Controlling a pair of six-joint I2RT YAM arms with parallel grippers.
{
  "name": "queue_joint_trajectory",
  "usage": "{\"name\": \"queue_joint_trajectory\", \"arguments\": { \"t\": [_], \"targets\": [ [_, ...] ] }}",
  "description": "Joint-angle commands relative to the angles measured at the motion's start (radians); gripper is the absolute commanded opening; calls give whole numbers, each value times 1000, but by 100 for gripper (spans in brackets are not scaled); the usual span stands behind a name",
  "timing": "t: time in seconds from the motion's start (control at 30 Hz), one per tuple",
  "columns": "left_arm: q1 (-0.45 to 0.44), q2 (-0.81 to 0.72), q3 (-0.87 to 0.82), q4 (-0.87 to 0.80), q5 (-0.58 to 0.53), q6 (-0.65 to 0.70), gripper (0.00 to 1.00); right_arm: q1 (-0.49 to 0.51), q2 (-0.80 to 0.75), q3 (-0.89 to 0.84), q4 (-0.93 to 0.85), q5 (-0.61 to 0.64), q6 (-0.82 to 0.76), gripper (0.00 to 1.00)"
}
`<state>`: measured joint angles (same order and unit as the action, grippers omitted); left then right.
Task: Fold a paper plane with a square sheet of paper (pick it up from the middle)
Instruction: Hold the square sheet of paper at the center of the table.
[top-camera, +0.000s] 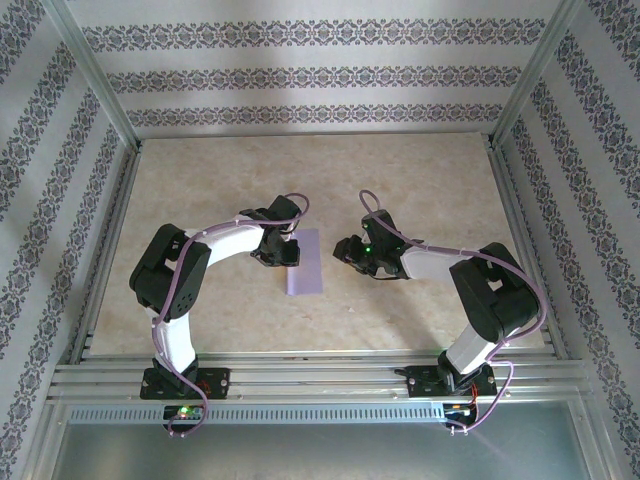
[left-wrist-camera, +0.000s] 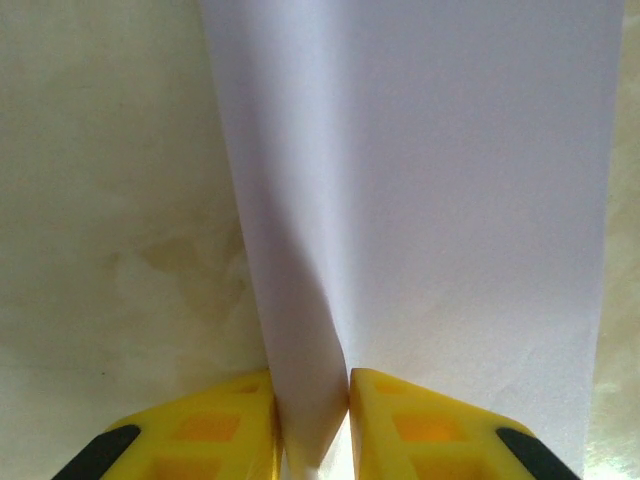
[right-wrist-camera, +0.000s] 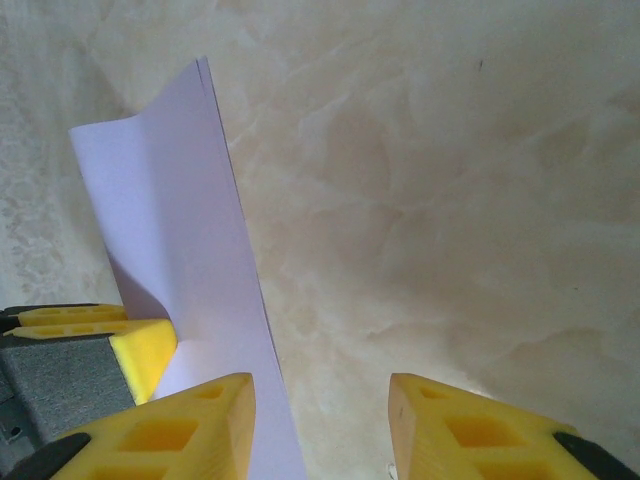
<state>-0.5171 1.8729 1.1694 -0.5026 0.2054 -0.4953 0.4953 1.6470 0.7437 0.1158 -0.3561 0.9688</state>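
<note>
Left wrist view: our left pincer (left-wrist-camera: 312, 415) pinches a ridge of the pale lavender square sheet of paper (left-wrist-camera: 450, 200) on the beige worktop (left-wrist-camera: 100, 200), right pincer (right-wrist-camera: 322, 420) spread alongside, so we risk a crooked crease if it slips.

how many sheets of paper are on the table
1: a pale lavender sheet at the middle of the table, pinched in the left gripper. Its folded layers could hide another.
</note>
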Motion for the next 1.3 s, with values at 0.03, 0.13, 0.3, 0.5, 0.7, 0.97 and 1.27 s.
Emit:
{"name": "queue_joint_trajectory", "arguments": {
  "t": [0.03, 0.13, 0.3, 0.5, 0.7, 0.97, 1.27],
  "targets": [
    [5, 43, -4, -51, -37, 52, 25, 9, 14, 20, -1, -1, -16, 41],
    [5, 48, 1, -54, -37, 62, 25, 9, 14, 20, -1, -1, -18, 41],
    [5, 51, 1, -56, -40, 66, 25, 9, 14, 19, -1, -1, -18, 41],
    [6, 49, -5, -56, -47, 75, 27, 9, 20, 19, -1, -1, -17, 41],
    [8, 35, -19, -41, -48, 84, 29, 9, 26, 23, -1, -4, -18, 40],
    [11, 45, -17, -40, -44, 88, 27, 11, 30, 26, -1, -6, -16, 40],
    [11, 63, -11, -46, -35, 95, 27, 17, 36, 33, 12, -26, -21, 40]
  ]
}}
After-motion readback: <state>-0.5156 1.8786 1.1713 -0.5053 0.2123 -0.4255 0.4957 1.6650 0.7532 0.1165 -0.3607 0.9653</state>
